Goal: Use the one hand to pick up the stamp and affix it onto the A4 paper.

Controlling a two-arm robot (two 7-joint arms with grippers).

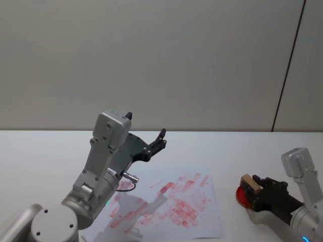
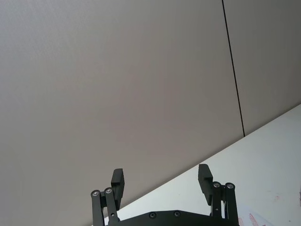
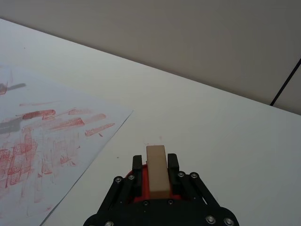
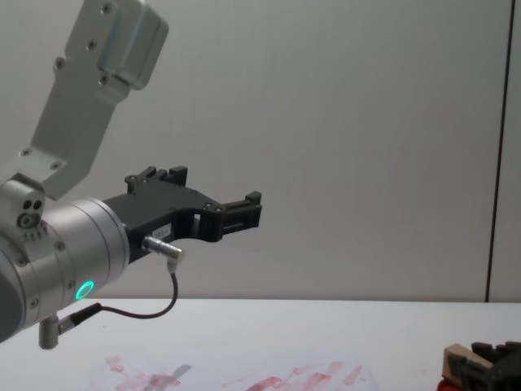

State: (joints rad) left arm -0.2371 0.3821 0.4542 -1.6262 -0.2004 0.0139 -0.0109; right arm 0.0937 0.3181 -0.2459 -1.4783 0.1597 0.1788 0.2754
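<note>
Black ridged right tool (image 3: 154, 165) releases the pale wooden stamp (image 3: 156, 170) over the round red pad (image 1: 243, 197).

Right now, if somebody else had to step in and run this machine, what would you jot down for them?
Right gripper: jaws opening to release the stamp, low over the red ink pad, to the right of the paper.
Left gripper: jaws open, empty, raised in the air above the table's left side, idle.
Paper: flat on the table, already covered in red stamp marks.
Done: stamp set down, on the ink pad.
Left: finish letting go of the stamp, move the gripper away.
</note>
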